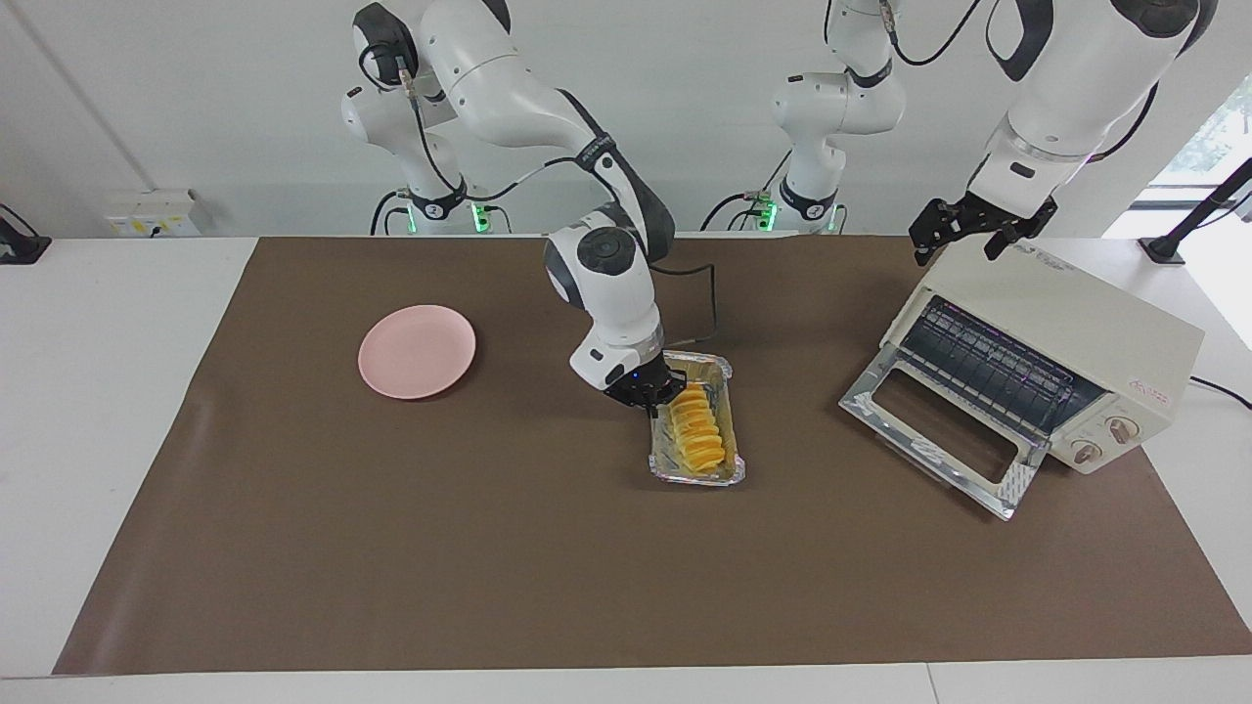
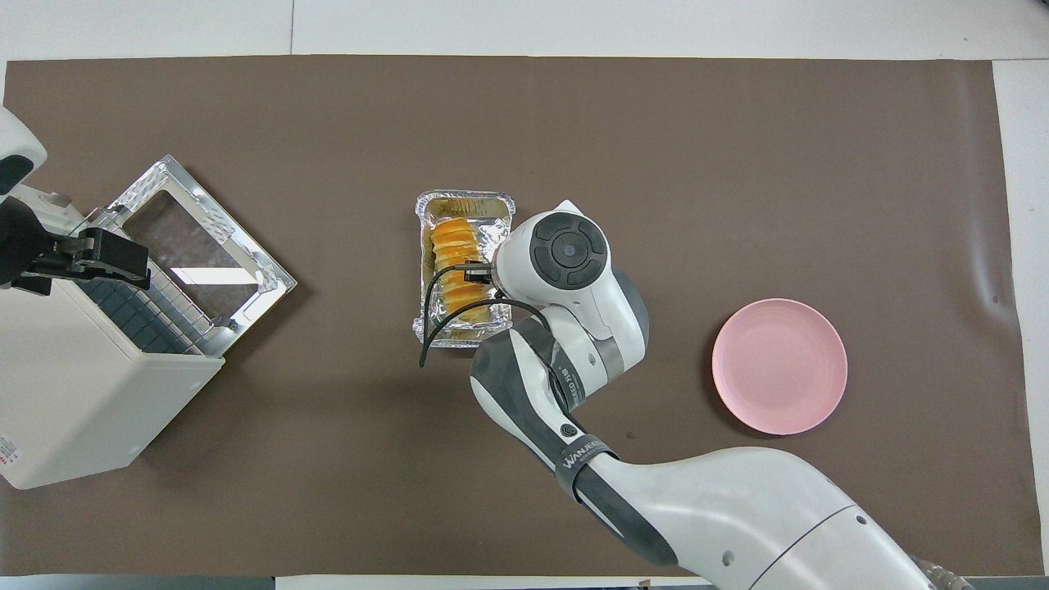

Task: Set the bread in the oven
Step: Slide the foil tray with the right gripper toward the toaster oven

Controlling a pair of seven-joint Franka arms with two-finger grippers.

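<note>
The yellow-orange ridged bread (image 1: 699, 430) lies in a crinkled foil tray (image 1: 699, 477) in the middle of the brown mat; it also shows in the overhead view (image 2: 455, 246). My right gripper (image 1: 653, 394) is down at one long side of the tray, near the middle of the bread. In the overhead view its wrist hides the gripper. The cream-white oven (image 1: 1076, 313) stands toward the left arm's end of the table, with its glass door (image 1: 939, 430) dropped open and the wire rack showing. My left gripper (image 1: 957, 249) is open and empty over the oven's top edge.
A round pink plate (image 1: 417, 351) lies on the mat toward the right arm's end of the table. A black cable hangs from the right wrist over the tray. White table surface borders the mat.
</note>
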